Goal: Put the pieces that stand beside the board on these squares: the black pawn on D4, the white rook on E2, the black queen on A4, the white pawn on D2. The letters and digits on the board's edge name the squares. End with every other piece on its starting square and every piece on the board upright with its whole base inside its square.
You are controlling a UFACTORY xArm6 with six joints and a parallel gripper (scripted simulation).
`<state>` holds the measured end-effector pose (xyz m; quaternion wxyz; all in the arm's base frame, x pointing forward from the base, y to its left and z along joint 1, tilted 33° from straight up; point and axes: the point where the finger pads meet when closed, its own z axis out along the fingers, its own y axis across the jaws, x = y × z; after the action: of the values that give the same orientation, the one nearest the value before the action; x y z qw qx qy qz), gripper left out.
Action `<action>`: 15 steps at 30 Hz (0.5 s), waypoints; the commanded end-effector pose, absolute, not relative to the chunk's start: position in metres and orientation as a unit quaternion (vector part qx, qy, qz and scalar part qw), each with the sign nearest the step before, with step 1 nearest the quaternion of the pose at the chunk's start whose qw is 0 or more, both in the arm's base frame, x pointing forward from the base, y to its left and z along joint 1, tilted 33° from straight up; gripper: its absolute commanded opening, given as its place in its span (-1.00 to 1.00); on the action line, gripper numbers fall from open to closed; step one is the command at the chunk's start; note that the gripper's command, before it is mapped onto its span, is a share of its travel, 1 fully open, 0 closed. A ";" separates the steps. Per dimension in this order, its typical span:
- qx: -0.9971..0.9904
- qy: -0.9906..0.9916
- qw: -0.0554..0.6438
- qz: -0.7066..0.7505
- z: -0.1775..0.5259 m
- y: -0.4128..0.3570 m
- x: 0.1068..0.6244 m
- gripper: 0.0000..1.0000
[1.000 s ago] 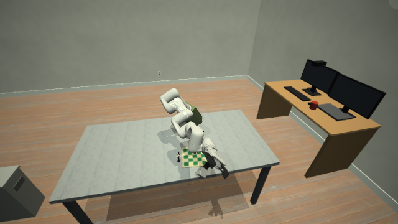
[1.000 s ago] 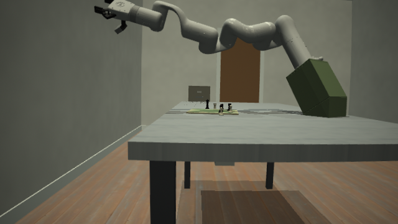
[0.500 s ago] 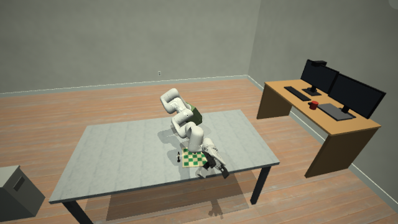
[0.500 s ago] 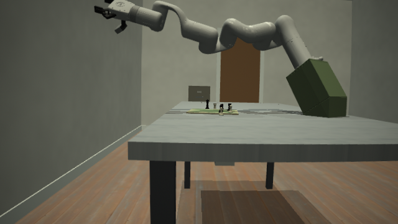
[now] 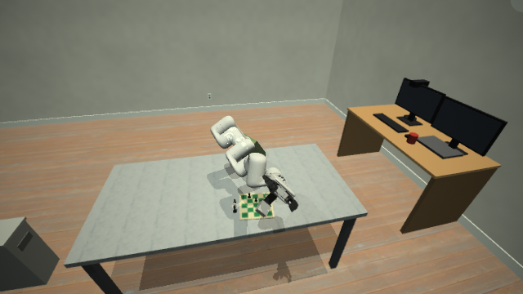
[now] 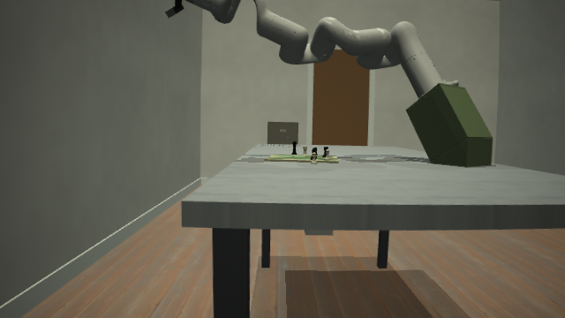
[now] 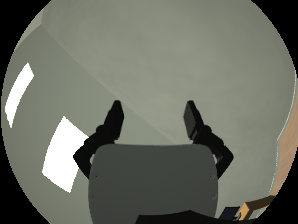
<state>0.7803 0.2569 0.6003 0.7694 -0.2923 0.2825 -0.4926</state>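
The green and cream chessboard (image 5: 257, 206) lies near the table's front edge. Two dark pieces (image 5: 234, 206) stand on the table just left of it, and two more dark pieces (image 5: 252, 198) stand on its far squares. In the exterior view the board (image 6: 302, 158) is seen edge-on, with a tall black piece (image 6: 294, 147), a pale piece (image 6: 305, 150) and two dark pieces (image 6: 320, 152); I cannot tell their squares. My gripper (image 5: 292, 204) hangs high above the table to the right of the board, mostly out of frame in the exterior view (image 6: 174, 9). In the wrist view its fingers are open and empty, facing a bare wall.
The arm's green base block (image 6: 450, 125) stands at the table's far side behind the board. A wooden desk (image 5: 421, 155) with monitors and a red mug (image 5: 413, 138) stands to the right. A grey box (image 5: 22, 255) is on the floor at the left.
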 end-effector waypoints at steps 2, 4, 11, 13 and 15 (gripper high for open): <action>-0.251 0.252 0.790 -0.499 0.669 0.276 0.742 1.00; -0.251 0.252 0.790 -0.499 0.669 0.276 0.742 1.00; -0.197 0.217 0.813 -0.503 0.746 0.290 0.687 1.00; -0.163 0.199 0.825 -0.503 0.781 0.292 0.656 1.00; -0.163 0.199 0.825 -0.503 0.781 0.292 0.656 1.00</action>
<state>0.6783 0.2867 0.7489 0.8167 -0.1864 0.2131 -0.5028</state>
